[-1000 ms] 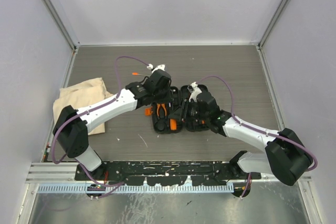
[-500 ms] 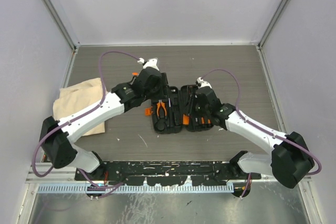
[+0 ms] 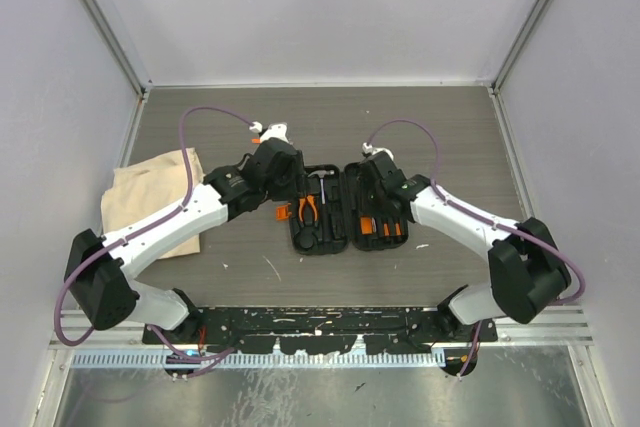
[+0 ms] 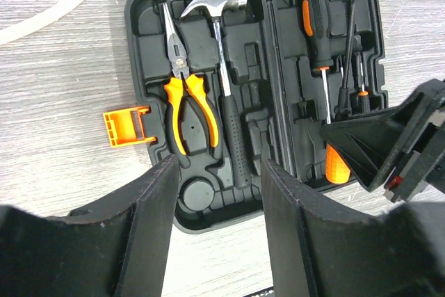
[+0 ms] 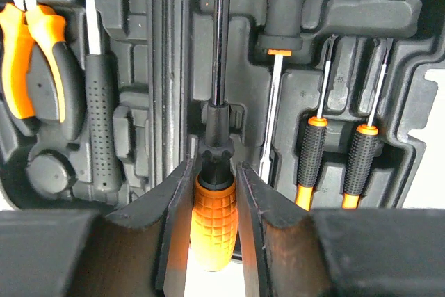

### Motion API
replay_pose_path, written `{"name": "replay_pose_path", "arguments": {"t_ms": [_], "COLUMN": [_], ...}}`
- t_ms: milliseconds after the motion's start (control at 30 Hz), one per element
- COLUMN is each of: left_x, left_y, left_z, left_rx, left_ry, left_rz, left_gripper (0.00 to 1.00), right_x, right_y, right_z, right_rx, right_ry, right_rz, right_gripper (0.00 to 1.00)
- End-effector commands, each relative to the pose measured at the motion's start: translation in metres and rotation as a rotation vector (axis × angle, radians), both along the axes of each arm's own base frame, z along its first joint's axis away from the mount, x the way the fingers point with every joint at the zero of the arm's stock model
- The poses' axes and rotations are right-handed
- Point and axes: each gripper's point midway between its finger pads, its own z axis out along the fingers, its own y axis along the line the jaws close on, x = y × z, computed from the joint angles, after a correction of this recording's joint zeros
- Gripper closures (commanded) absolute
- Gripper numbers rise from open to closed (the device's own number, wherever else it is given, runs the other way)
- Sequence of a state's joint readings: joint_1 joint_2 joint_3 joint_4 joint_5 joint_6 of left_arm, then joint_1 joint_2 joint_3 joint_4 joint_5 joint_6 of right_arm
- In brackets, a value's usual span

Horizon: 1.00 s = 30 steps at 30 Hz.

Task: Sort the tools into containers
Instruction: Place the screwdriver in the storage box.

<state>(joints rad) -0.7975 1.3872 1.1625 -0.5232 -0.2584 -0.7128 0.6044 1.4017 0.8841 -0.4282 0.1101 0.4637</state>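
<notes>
The black tool case (image 3: 340,209) lies open mid-table. Its left half holds the orange-and-black pliers (image 4: 186,106) and the hammer (image 4: 224,67). Its right half holds a black-and-orange screwdriver (image 4: 314,19) and two thin drivers (image 5: 311,154). My right gripper (image 3: 372,202) is over the right half, shut on the orange handle of a screwdriver (image 5: 214,224) whose shaft lies along a slot. My left gripper (image 4: 215,227) is open and empty, by the left half's far end; in the top view it (image 3: 283,169) is at the case's far left corner. The beige cloth bag (image 3: 150,197) lies at the left.
An orange latch (image 4: 126,125) sticks out from the case's left side. A thin pale stick (image 4: 49,15) lies on the table beyond the case's far left corner. Grey walls stand on three sides. The arm bases' rail (image 3: 320,325) runs along the near edge.
My left arm has drawn back to the left off the case, uncovering its left half. My right arm has swung outward, its gripper staying over the right half.
</notes>
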Motion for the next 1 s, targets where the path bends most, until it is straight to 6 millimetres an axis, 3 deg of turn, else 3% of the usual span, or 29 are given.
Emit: {"name": "replay_pose_path", "arguments": {"t_ms": [0, 400, 967], "left_x": [0.003, 0.0, -0.002], "left_y": [0.004, 0.0, -0.002], "left_z": [0.015, 0.007, -0.004], "left_rx": [-0.014, -0.019, -0.015], "left_ry": [-0.044, -0.017, 0.008], "left_rz": [0.004, -0.008, -0.013], "left_gripper": [0.48, 0.49, 0.49], "right_x": [0.018, 0.024, 0.011], "right_y": [0.001, 0.012, 0.016], "right_z": [0.014, -0.002, -0.021], "right_rx": [-0.031, -0.006, 0.022], "right_ry": [-0.043, 0.003, 0.072], "right_rz": [0.025, 0.038, 0.04], "right_gripper": [0.82, 0.8, 0.65]}}
